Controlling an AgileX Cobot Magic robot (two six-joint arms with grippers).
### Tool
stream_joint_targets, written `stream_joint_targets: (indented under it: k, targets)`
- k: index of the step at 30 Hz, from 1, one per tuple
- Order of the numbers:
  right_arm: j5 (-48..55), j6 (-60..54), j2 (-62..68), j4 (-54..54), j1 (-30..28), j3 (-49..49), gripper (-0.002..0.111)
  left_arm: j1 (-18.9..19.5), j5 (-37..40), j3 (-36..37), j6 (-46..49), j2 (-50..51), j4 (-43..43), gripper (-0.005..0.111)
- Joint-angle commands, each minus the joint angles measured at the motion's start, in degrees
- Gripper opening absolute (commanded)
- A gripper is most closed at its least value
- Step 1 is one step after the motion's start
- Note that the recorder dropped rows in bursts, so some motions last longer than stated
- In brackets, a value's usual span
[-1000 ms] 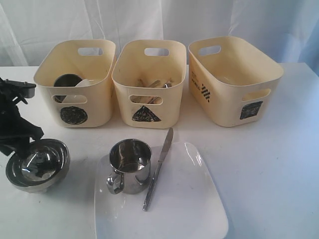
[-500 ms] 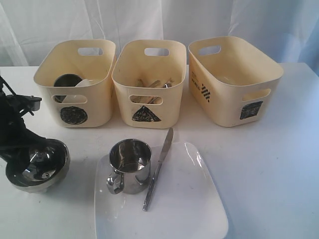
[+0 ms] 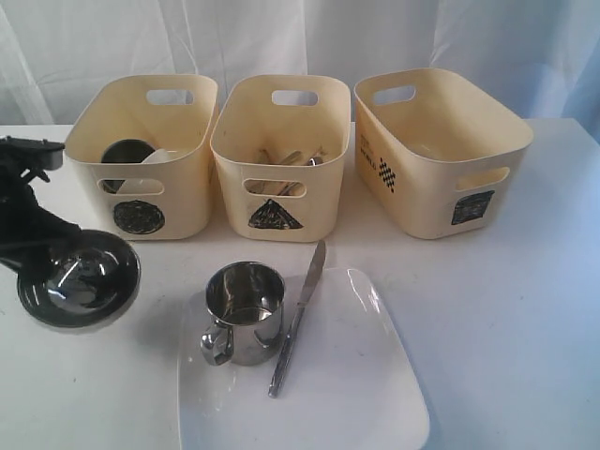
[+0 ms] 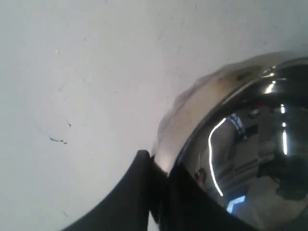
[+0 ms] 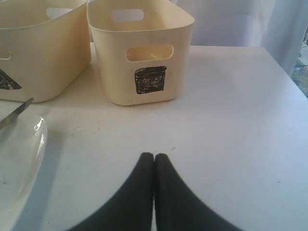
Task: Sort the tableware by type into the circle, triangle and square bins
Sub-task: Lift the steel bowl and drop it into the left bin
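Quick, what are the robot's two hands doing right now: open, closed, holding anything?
Left hand: closed on the rim of the steel bowl.
Right hand: closed, holding nothing.

The bowl [image 3: 82, 281] at the near left is polished metal, mirror-bright and full of reflections. The mug [image 3: 246, 314] and the knife [image 3: 298, 319] are the same shiny metal. The plate [image 3: 361, 384] under them is white and glossy. The left bin [image 3: 183, 202], middle bin [image 3: 323, 202] and right bin [image 3: 422, 202] are smooth cream plastic with a dull sheen. The table [image 3: 525, 319] is white, matt and faintly scuffed. A thin white cloth curtain [image 3: 244, 37] hangs at the far side. The right gripper [image 5: 154, 158] has smooth matt black fingers [image 5: 137, 197].
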Motion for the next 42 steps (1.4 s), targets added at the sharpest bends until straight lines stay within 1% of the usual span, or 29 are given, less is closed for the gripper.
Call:
stream_joint_targets:
  k: [1, 5, 11, 17, 23, 25, 34, 36, 37, 38, 39, 40, 41, 42]
  targets:
    - [-0.51, 0.23, -0.20, -0.40, -0.39, 0.33, 0.000, 0.17, -1.04, 0.04, 2.03, -5.53, -3.81, 0.000]
    - [-0.51, 0.23, -0.20, -0.40, -0.39, 0.33, 0.000, 0.17, -4.03, -1.08, 2.03, -9.29, -5.14, 0.000]
    - [-0.51, 0.23, -0.20, -0.40, -0.39, 0.33, 0.000, 0.17, -16.05, -4.80, 0.05, -11.78, -6.85, 0.000]
    - [-0.51, 0.23, -0.20, -0.40, -0.39, 0.33, 0.000, 0.17, -29.21, -8.41, -2.87, -9.13, -7.01, 0.000]
    - [-0.51, 0.23, -0.20, -0.40, -0.39, 0.33, 0.000, 0.17, -39.22, -12.41, -4.87, -2.69, -7.01, 0.000]
    - [-0.51, 0.23, -0.20, -0.40, -0.39, 0.33, 0.000, 0.17, -40.68, -14.06, -4.87, -0.27, -7.01, 0.000]
    - [-0.51, 0.23, -0.20, -0.40, -0.39, 0.33, 0.000, 0.07, -40.44, -22.84, -4.87, 10.77, -7.01, 0.000]
    - [-0.51, 0.23, -0.20, -0.40, -0.39, 0.33, 0.000, 0.07, -38.95, -24.20, -4.87, 11.98, -7.01, 0.005]
    - [-0.51, 0.23, -0.20, -0.40, -0.39, 0.33, 0.000, 0.07, -37.95, -24.99, -4.87, 12.48, -7.01, 0.014]
    - [-0.51, 0.23, -0.20, -0.40, -0.39, 0.33, 0.000, 0.07, -37.69, -25.13, -4.87, 12.60, -7.01, 0.020]
    - [-0.51, 0.23, -0.20, -0.40, -0.39, 0.33, 0.000, 0.07, -37.66, -25.24, -4.87, 12.85, -7.01, 0.030]
    - [-0.51, 0.23, -0.20, -0.40, -0.39, 0.33, 0.000, 0.07, -37.66, -25.24, -4.87, 12.96, -7.01, 0.035]
    - [-0.51, 0.23, -0.20, -0.40, -0.39, 0.33, 0.000, 0.07, -37.52, -25.24, -4.87, 12.96, -7.01, 0.043]
    - [-0.51, 0.23, -0.20, -0.40, -0.39, 0.33, 0.000, 0.07, -36.90, -25.24, -4.87, 12.96, -7.01, 0.046]
